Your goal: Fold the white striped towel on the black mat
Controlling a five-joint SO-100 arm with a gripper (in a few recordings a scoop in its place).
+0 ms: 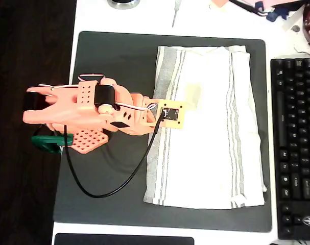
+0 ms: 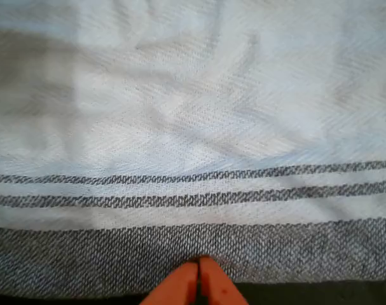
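One gripper [image 2: 198, 270], fingertips pressed together on nothing, is poised at the left edge of the white striped towel [image 1: 211, 127] spread on the black mat [image 1: 114, 66]; opening is judged necessary before the hem is seized.

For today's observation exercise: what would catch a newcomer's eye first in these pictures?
First, the salmon-orange robot arm reaching in from the left of the overhead view. Then the white striped towel spread flat on the black mat, with a black keyboard at the right. In the wrist view, the tool has its tips together at the towel's grey-striped edge.
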